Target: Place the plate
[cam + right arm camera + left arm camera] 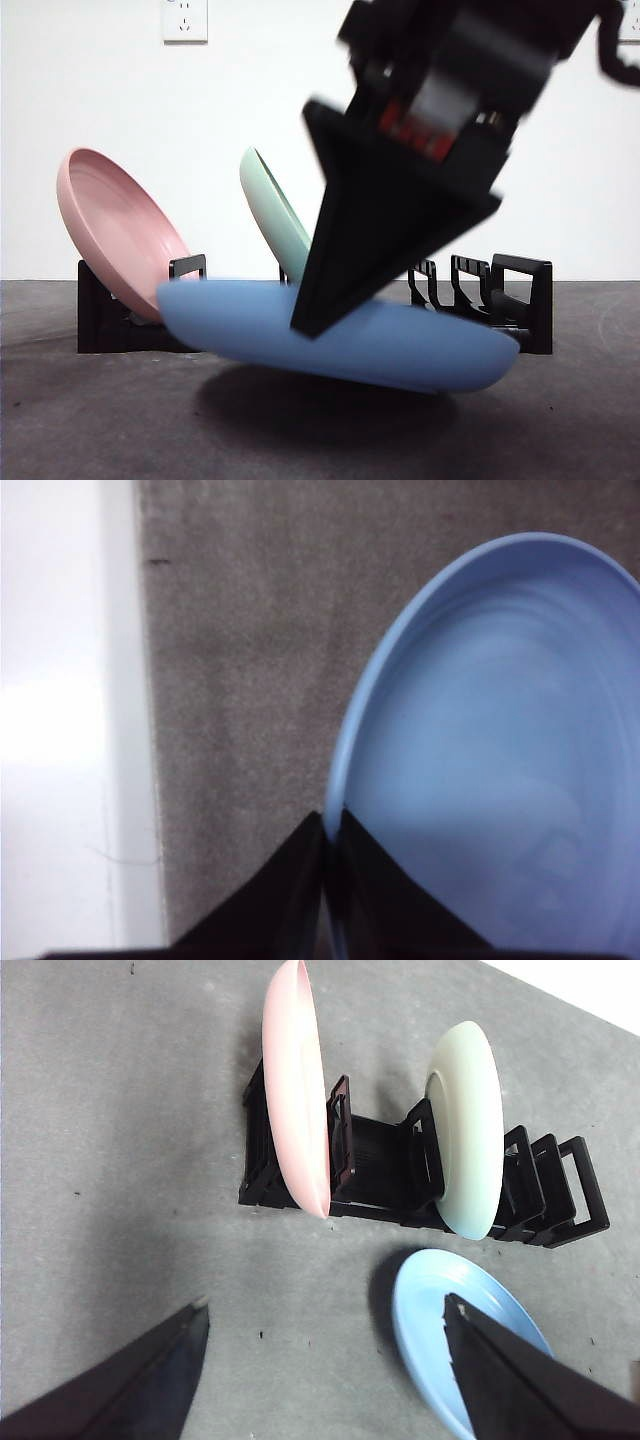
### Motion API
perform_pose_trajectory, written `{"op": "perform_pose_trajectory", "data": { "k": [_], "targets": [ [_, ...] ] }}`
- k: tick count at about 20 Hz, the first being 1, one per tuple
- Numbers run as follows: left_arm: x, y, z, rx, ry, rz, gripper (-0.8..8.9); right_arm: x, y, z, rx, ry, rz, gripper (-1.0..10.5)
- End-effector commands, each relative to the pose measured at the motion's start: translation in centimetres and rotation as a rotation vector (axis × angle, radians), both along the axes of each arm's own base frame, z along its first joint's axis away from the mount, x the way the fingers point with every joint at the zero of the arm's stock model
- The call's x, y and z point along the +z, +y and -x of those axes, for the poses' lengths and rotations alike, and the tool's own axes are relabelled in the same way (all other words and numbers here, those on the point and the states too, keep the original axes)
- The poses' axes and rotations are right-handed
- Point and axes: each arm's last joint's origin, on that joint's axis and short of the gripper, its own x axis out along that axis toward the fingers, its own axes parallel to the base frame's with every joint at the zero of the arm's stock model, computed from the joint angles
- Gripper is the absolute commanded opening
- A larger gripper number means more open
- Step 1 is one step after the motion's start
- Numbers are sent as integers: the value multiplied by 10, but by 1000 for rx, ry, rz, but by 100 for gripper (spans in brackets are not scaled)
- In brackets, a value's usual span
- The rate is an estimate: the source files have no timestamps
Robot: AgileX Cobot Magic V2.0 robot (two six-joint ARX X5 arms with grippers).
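A blue plate hangs tilted just above the dark table, in front of the black rack. My right gripper comes down from above and is shut on the plate's rim; in the right wrist view the jaws pinch the edge of the blue plate. My left gripper is open and holds nothing, high over the table on the near side of the rack. From there the blue plate shows beside one of its jaws.
A pink plate leans in the rack's left end and a pale green plate stands near its middle; both show in the left wrist view, pink plate and green plate. Slots lie between them and at the right end. A white wall stands behind.
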Motion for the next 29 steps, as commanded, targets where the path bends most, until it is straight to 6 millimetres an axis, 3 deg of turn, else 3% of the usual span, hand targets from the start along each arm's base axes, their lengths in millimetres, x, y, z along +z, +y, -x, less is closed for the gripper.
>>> {"op": "perform_pose_trajectory", "data": {
  "k": [1,7,10,12,16,19,21,25,29],
  "targets": [
    [7,0,1,-5,-29,-10,375,-7,10,-1,37,-19,21,16],
    [7,0,1,-18,-36,-27,375,-29,22,-7,25,-16,66,30],
    [7,0,0,-19,-39,-28,374,-25,21,-6,-84,51,40,305],
    [7,0,0,-20,-40,-28,374,-9,17,-5,-188,111,14,333],
    [8,0,-13,-24,-42,-20,375,54,-4,-3,-411,187,-168,333],
    [8,-4,-43,-55,31,-13,376,94,-36,-4,-578,189,-295,333],
    [11,-8,-73,-87,84,-27,375,110,-58,-3,-685,176,-338,333],
    [22,-24,-143,-83,149,-154,375,119,-95,2,-899,135,-323,332],
    [12,-45,-206,-14,222,-330,374,119,-116,8,-996,95,-271,332]
  ]
}}
